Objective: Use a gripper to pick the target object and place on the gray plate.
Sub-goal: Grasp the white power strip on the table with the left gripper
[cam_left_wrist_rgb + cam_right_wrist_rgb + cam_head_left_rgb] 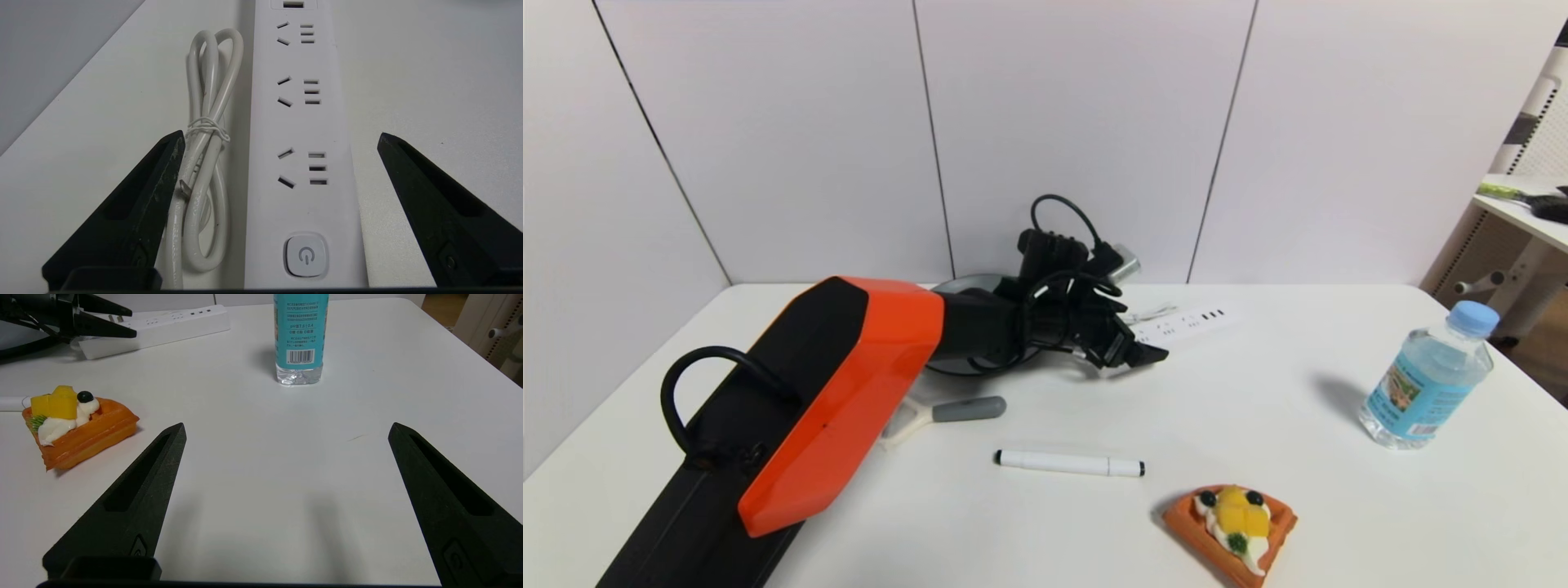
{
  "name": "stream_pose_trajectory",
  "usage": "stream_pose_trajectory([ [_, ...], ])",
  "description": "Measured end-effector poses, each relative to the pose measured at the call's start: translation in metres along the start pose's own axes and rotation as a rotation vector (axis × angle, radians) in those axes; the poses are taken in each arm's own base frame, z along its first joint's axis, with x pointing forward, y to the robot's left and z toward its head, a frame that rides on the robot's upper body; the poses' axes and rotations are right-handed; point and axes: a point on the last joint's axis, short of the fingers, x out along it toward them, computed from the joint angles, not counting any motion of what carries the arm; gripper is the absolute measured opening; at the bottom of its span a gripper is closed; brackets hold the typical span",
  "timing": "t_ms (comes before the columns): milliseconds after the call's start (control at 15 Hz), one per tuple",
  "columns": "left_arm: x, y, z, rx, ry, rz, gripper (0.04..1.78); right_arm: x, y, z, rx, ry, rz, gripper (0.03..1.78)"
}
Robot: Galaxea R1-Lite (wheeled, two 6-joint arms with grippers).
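- Black and pointed, your left hand [280, 141] hangs released over the near end of the long white plastic power strip [302, 134]; the left wrist view shows its two fingers [135, 204] spread wide, one on each side of the strip's body.
- One finger sits against the coiled white cord [208, 134], which lies bundled with a thin tie just beside the strip; the other finger is off the strip's far edge, over bare white worktop [429, 73].
- You can see the strip's square power button [305, 255] between the fingers, with three socket groups running away from it.
- In the head view, the orange-and-black left arm [841, 392] reaches across the worktop and the strip [1188, 321] lies flat near the back wall, just ahead of the hand's tips.
- The round dark gray plate [968, 286] is mostly hidden behind the left wrist; only part of its rim shows, near the strip.
- Closer to you lie a white tool with a gray handle [956, 410] and a white marker pen with black ends [1068, 463].
- An orange toy waffle slice topped with fruit and cream [1232, 527] sits near the front edge.
- A clear water bottle with a blue cap and label [1429, 380] stands to the right.
- Your right hand [286, 430] hovers low over bare worktop with its fingers apart and nothing between them, the waffle and bottle ahead of it.
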Motion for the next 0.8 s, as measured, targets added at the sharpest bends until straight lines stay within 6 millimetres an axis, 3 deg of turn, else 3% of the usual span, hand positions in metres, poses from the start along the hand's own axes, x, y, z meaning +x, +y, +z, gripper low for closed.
stream_pose_trajectory([
  [800,0.0111,-0.0073,-0.0103,-0.063,0.021,-0.013,1.69,0.0000,0.0000,0.0000,0.000,0.000,0.000,1.71],
])
